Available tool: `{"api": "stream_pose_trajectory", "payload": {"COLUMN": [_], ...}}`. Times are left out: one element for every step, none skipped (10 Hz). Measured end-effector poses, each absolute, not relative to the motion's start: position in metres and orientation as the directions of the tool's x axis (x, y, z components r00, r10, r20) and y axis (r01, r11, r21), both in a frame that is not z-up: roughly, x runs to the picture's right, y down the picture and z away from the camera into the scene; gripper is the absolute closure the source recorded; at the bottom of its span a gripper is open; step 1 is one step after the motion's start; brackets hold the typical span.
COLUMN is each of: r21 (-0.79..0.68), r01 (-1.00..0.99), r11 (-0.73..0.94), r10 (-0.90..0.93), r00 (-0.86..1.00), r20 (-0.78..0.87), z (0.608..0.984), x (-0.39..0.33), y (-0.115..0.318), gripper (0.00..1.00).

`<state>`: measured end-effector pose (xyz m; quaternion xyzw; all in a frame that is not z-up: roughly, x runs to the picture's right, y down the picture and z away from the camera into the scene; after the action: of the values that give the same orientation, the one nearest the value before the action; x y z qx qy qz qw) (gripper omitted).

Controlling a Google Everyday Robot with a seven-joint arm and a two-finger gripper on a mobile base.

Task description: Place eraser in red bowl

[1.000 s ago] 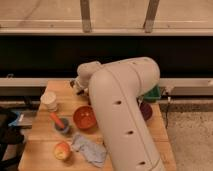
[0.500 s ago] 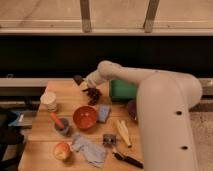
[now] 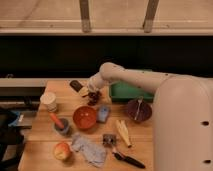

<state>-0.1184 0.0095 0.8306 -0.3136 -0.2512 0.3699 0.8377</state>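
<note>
End effector [image 3: 93, 96] closed over wooden table [image 3: 140, 142], dark wall [image 3: 45, 55] behind.

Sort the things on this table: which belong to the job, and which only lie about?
Belong to the job: eraser, red bowl, gripper (beside the eraser, behind the red bowl).
Only lying about: paper cup, light-blue pad, maroon bowl with utensil, green tray, apple, grey cloth.
</note>
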Motion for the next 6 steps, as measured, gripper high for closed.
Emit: {"api": "stream_pose_trajectory", "payload": {"r21": [-0.715,-0.716,-0.72,-0.724,-0.731,-0.744], "r01": [-0.429,-0.413,-0.399,-0.387,-0.378,-0.38], "r11": [0.552,0.562,0.568,0.571,0.568,0.55], "r10": [0.747,0.729,0.713,0.702,0.695,0.699], "r00": [0.636,0.657,0.675,0.687,0.696,0.696], "r20": [0.194,0.193,0.189,0.187,0.18,0.162], "z": [0.823,0.819,0.813,0.808,0.802,0.797], "x": [-0.123,-0.121,-0.118,-0.118,-0.116,-0.107], "y": [0.016,0.02,0.027,0.033,0.043,0.056], "gripper": [1.0,1.0,1.0,1.0,1.0,1.0]}}
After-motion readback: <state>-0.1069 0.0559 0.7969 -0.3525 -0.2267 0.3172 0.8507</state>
